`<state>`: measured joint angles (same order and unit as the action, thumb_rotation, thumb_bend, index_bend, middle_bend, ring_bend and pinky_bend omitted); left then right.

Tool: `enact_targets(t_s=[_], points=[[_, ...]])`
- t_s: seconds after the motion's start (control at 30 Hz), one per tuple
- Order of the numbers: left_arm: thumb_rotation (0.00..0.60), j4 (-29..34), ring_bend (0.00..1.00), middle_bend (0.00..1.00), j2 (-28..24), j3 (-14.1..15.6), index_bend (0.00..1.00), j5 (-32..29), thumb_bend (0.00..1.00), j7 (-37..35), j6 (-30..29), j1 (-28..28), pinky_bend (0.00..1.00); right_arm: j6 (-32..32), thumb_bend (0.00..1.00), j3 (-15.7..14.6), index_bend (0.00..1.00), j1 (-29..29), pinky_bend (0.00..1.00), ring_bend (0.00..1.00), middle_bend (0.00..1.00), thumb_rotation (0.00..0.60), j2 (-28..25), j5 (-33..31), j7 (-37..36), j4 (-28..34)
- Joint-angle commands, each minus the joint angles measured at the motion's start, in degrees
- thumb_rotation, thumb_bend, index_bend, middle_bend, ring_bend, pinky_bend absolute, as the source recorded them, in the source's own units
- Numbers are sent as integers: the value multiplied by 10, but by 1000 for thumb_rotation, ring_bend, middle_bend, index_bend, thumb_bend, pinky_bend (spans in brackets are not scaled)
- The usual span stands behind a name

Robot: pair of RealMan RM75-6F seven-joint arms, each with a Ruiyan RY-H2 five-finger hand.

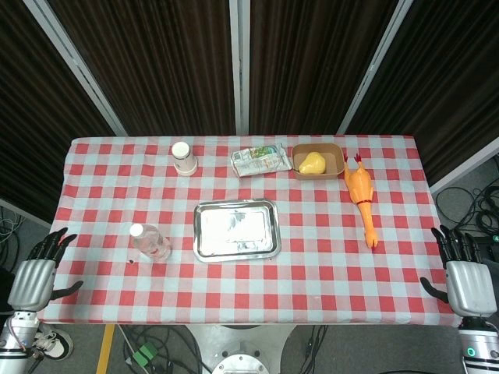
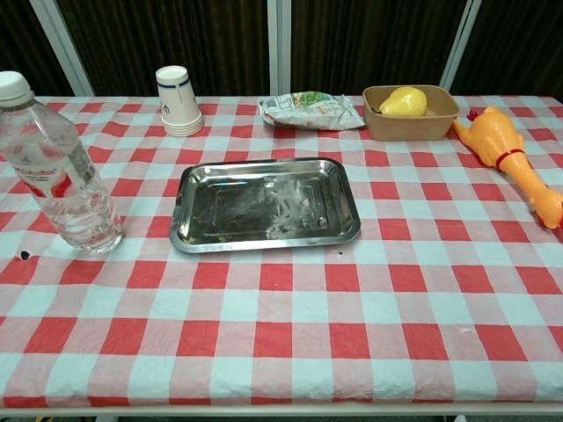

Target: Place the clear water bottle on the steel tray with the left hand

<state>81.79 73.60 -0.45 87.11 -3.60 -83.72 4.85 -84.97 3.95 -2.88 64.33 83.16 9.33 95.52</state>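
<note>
Nothing is done yet: the clear water bottle [image 1: 150, 242] stands upright on the checked tablecloth [image 1: 312, 257], just left of the empty steel tray [image 1: 236, 229]. The left hand [image 1: 33, 279] and right hand [image 1: 469, 282] hang off the table's near corners, fingers apart, holding nothing.

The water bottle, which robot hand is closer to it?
Left. The left hand hangs open off the table edge, just left of the water bottle. The right hand is off the far right edge, beyond the steel tray.

Bright, even overhead light; glare on the steel tray [image 2: 264, 207].
</note>
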Motion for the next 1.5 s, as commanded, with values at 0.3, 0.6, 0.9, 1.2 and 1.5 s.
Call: enact_targets(t_s=[0.3,0.6,0.9,1.2,1.5], points=[[600,-9,105,165,23,-8,181,-9,91,-12,9,8,183,-3,105,3,18,0,0,0,42,600,-7,2,-15,2],[600,-46,105,165,109,-50,175,-74,17,-339,15,-14,183,2,104,2,18,-2,0,0,42,600,-6,2,-17,-2],[600,-95,94,165,214,-81,144,-102,0,-425,43,5,178,12,105,2,17,-7,0,0,40,600,0,-2,-14,-9],[600,-134,89,164,272,-92,131,-110,0,-427,83,33,175,15,105,5,17,-8,0,0,39,600,-3,-9,-18,-10],[600,-133,89,165,309,-103,131,-106,0,-411,101,60,174,18,104,5,18,-9,0,0,38,600,-6,-13,-24,-9]])
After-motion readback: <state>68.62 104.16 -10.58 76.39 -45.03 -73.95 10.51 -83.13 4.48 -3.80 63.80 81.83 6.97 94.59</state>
